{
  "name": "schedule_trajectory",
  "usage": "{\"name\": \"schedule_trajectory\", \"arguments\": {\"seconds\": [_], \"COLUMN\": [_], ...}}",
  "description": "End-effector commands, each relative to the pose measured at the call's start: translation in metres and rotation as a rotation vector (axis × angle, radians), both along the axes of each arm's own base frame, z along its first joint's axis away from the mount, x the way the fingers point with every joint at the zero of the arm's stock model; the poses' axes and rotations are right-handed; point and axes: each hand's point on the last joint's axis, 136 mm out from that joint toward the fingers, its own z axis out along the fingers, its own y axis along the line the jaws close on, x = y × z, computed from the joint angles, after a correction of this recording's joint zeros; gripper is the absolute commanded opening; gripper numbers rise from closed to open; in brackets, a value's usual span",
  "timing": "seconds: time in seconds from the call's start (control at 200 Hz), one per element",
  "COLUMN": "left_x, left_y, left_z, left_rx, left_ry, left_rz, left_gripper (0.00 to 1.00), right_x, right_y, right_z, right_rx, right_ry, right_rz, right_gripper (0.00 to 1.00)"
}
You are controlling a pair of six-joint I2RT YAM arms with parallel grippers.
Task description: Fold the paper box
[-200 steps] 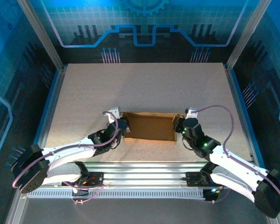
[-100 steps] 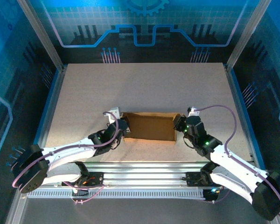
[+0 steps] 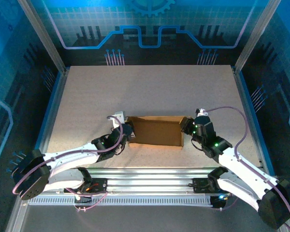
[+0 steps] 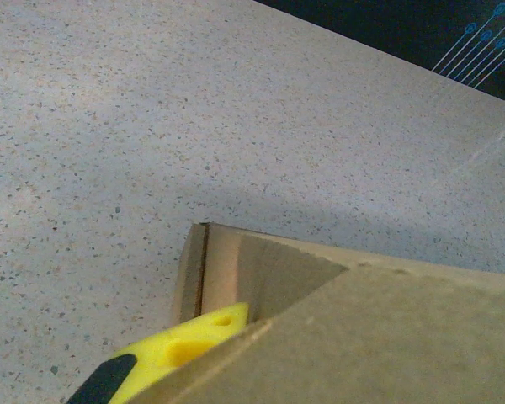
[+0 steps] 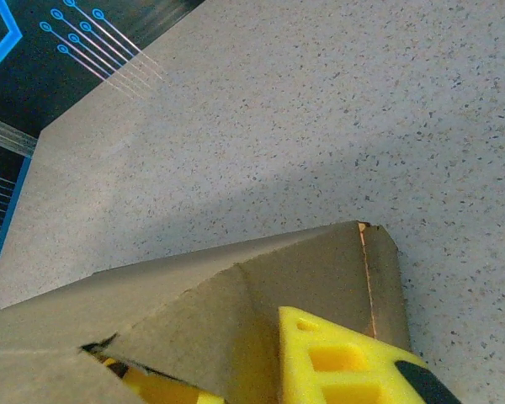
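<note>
The paper box is plain brown cardboard, lying partly folded in the near middle of the table. My left gripper is at its left end and my right gripper at its right end. In the left wrist view one yellow finger presses against a raised cardboard panel that hides the other finger; the jaws are shut on it. In the right wrist view a yellow finger lies inside the box corner and the other finger peeks out beneath a cardboard flap, pinched between them.
The speckled tabletop stretches behind and to both sides of the box. Blue frame rails border the table's sides. A metal rail with both arm bases runs along the near edge.
The right wrist has swung a little to the right and back at the box's right end. The left arm and the box have hardly moved.
</note>
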Motion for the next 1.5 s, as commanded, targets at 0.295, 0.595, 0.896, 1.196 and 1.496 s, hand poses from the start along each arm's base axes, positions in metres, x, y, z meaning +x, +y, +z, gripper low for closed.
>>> {"name": "schedule_trajectory", "arguments": {"seconds": [0.295,0.595,0.896,1.196,1.496], "left_x": [-0.012,-0.017,-0.021,-0.043,-0.079], "left_y": [0.010,0.012,0.008,0.012,0.003], "left_z": [-0.019,-0.024,-0.025,-0.030,-0.017], "left_rx": [0.059,0.070,0.068,0.046,0.008], "left_ry": [0.083,0.084,0.082,0.149,0.139], "left_rz": [0.009,0.015,0.000,-0.072,-0.320], "left_gripper": [0.13,0.13,0.17,0.59,0.99], "right_x": [-0.011,-0.032,-0.045,-0.061,-0.081], "right_y": [-0.011,-0.017,-0.018,-0.008,0.007], "right_z": [-0.015,-0.044,-0.049,-0.046,-0.033], "right_rx": [0.032,0.004,-0.006,-0.074,-0.104], "right_ry": [0.061,0.123,0.137,0.173,0.158], "right_rz": [-0.059,-0.039,-0.002,0.148,0.336], "right_gripper": [0.20,0.27,0.37,0.78,1.00]}}
